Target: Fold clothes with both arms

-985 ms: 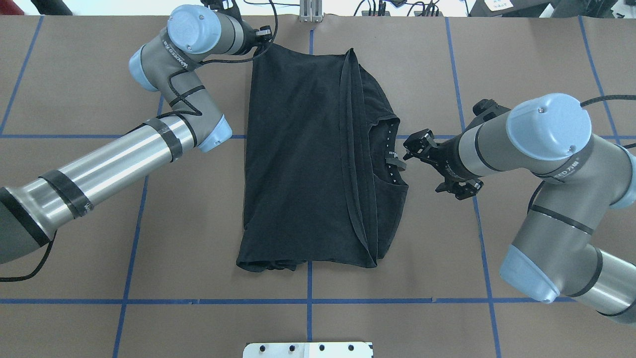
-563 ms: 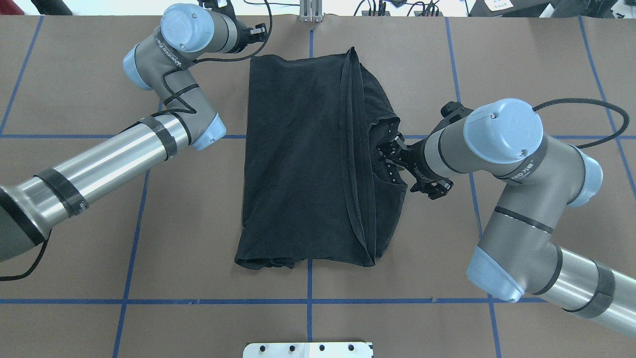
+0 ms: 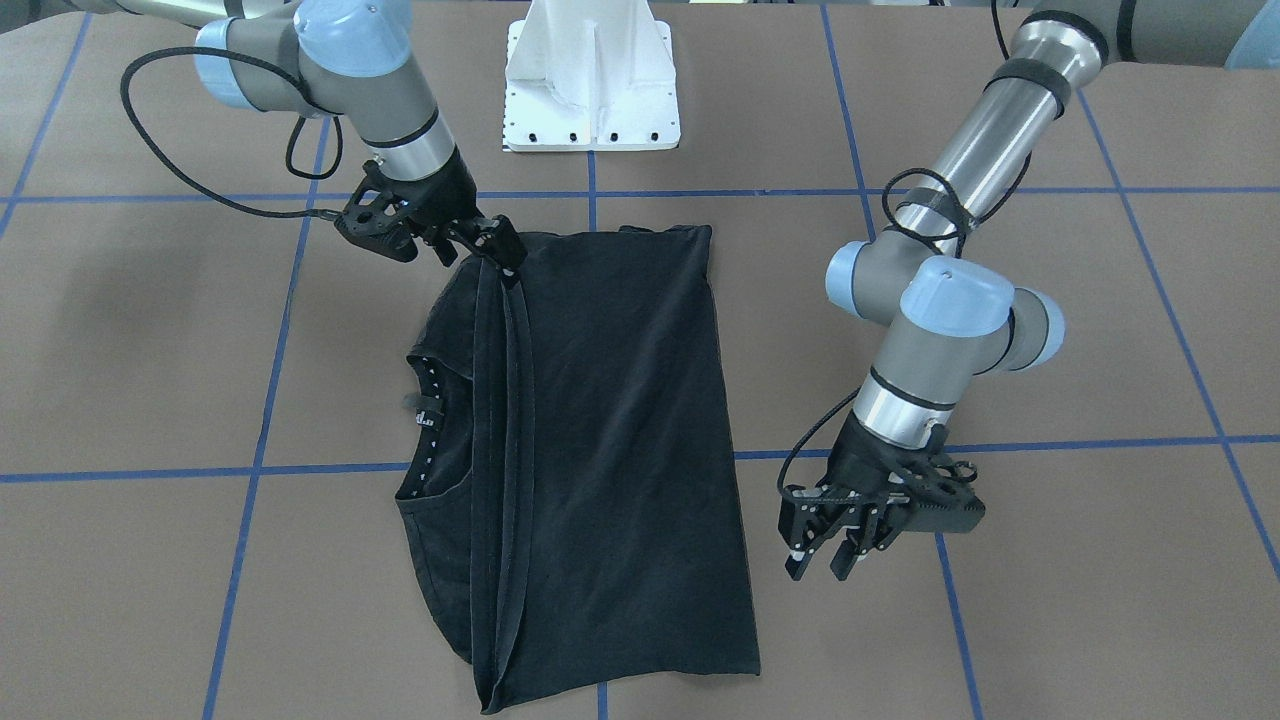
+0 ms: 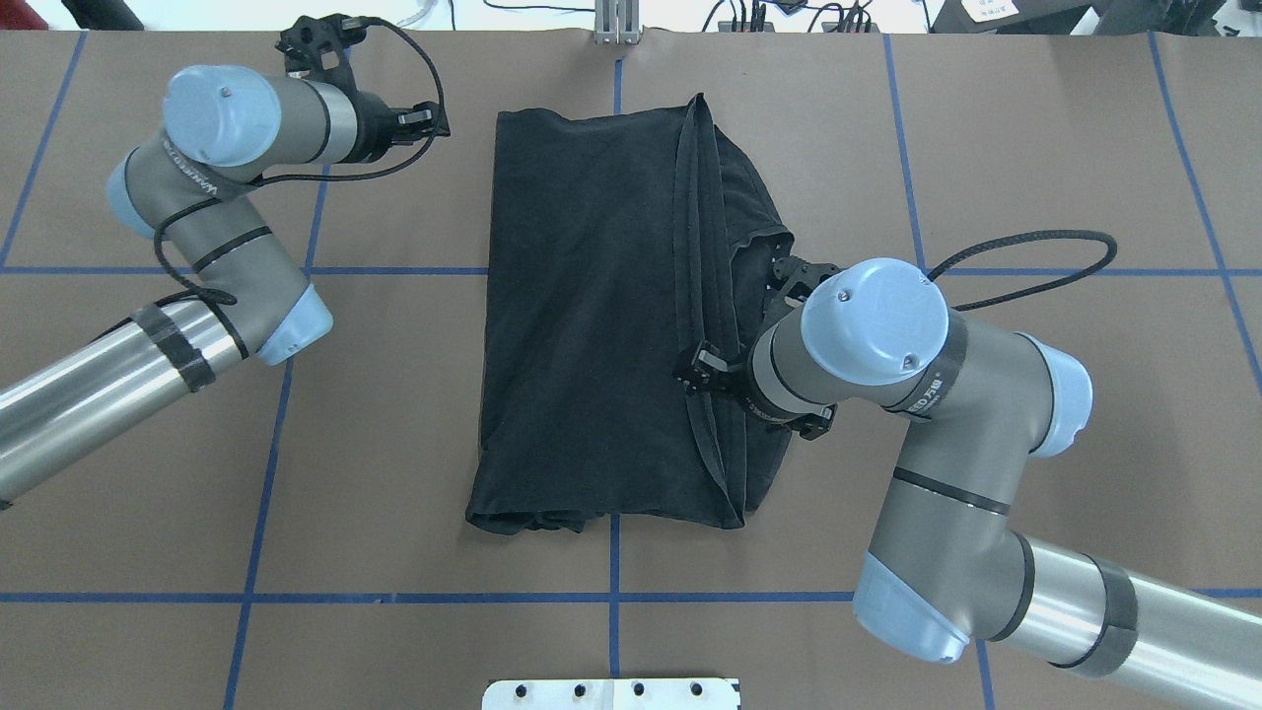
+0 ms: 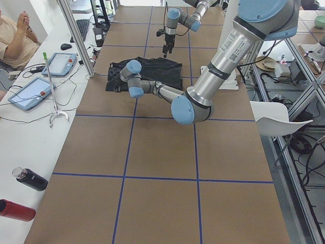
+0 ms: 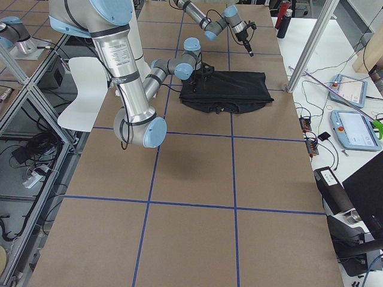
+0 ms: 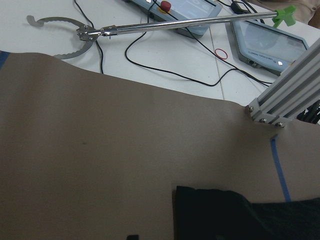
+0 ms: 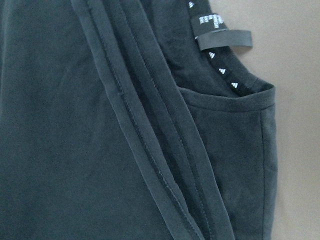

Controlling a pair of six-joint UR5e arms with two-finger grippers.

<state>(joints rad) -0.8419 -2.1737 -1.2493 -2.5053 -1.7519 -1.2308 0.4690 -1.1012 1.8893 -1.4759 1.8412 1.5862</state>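
— Where do we find the t-shirt (image 4: 592, 316)?

— In the middle of the table (image 4: 1035, 128). It is black, lies flat and is folded lengthwise into a long band. Its stacked hems (image 8: 145, 125) run along the band as parallel ridges. The collar (image 3: 430, 420) shows past them on the robot's right side, with a small black tag (image 8: 222, 39) and a row of white marks inside.

— And the right claw (image 3: 503, 258)?

— We see it over those hems, between the collar and the end of the shirt nearest the robot. From across the table its tips seem to meet the folded edge. We cannot tell whether they touch the cloth, but the claw is open. Its own camera shows us mostly fabric.

— What of the left claw (image 3: 818, 560)?

— It hangs over bare table near the shirt's far corner on the robot's left, apart from the cloth. We see a gap between its two fingers and nothing held, so we call it open.

— And around all that?

— Blue tape lines (image 4: 611, 598) cross the brown table. The white pedestal (image 3: 592, 80) stands at the robot's edge. Beyond the far edge we make out a long metal reach tool (image 7: 175, 22) and tablets (image 7: 270, 42) on a white surface, and a person (image 5: 12, 35) sits beside it.
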